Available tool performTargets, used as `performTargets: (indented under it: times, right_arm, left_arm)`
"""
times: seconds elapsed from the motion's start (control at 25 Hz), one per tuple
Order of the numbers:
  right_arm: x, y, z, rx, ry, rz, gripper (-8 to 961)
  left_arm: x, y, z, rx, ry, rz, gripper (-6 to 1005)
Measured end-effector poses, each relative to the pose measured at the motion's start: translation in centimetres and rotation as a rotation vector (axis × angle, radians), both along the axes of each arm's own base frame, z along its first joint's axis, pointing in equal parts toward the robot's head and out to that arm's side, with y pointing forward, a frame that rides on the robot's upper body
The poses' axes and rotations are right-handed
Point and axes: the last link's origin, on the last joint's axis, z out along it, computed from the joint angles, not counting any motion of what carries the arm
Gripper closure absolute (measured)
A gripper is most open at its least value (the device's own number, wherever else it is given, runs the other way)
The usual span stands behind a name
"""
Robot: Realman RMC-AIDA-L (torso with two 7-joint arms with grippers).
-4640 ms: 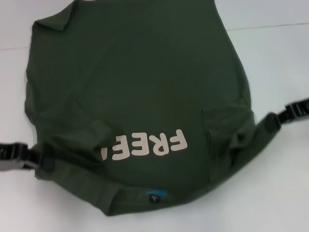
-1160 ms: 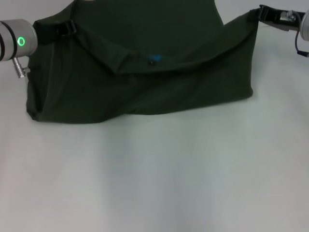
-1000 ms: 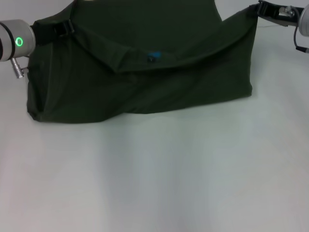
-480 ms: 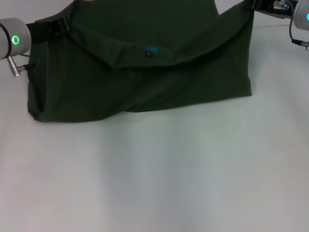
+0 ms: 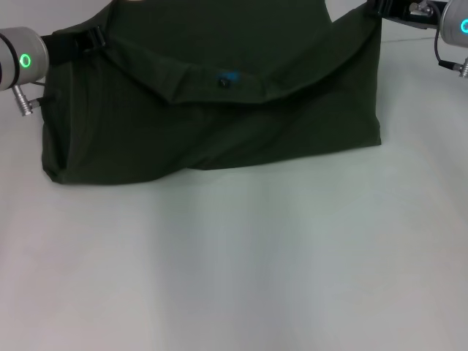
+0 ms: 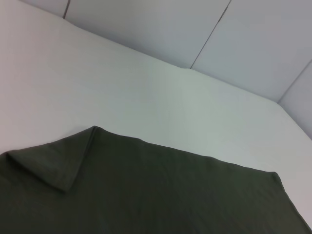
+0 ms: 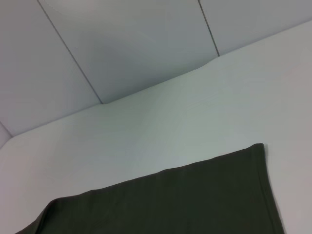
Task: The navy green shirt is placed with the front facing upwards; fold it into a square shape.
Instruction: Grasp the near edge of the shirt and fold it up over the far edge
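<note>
Shirt point(image 5: 219, 124) doubled over, hung between left claw point(image 5: 91, 38) and right claw point(image 5: 376, 9), both pinching corners.

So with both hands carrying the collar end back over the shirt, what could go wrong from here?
1. The left hand and right hand each pinch only an edge corner of the navy green shirt; one could slip.
2. The collar edge sags between them, so it may land wrinkled.
3. The near fold edge runs crooked, threatening a skewed square.
</note>
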Motion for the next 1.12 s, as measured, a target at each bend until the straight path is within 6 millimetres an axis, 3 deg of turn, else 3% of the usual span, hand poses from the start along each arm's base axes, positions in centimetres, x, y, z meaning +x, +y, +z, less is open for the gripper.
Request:
performTargets:
  times: [0.2,0.56,0.64,1.0,1.08,1.12]
  right_arm:
    - [0.1,0.0,0.0,0.002,-0.002,-0.003,950]
    - [0.8,0.3,0.0,-0.048,-0.041,-0.022,888]
    - [0.9,0.4,0.2,-0.054,-0.045,-0.027,812]
    - [0.6,0.2,0.9,-0.118,-0.030,-0.012,415]
    - [0.5,0.0,1.0,-0.160,-0.025,-0.015,415]
    - [0.5,-0.2,1.1,-0.184,-0.023,-0.020,414]
  left_arm:
    - [0.0,-0.1,-0.2,-0.006,-0.007,0.001,978]
    - [0.1,-0.2,-0.5,-0.029,-0.030,0.021,885]
    - [0.1,-0.2,-0.4,-0.028,-0.033,0.025,864]
    - [-0.7,-0.4,0.4,-0.016,-0.049,0.052,509]
    - [-0.6,-0.7,0.3,-0.055,-0.056,0.042,439]
    - [-0.5,-0.8,0.3,-0.069,-0.058,0.037,326]
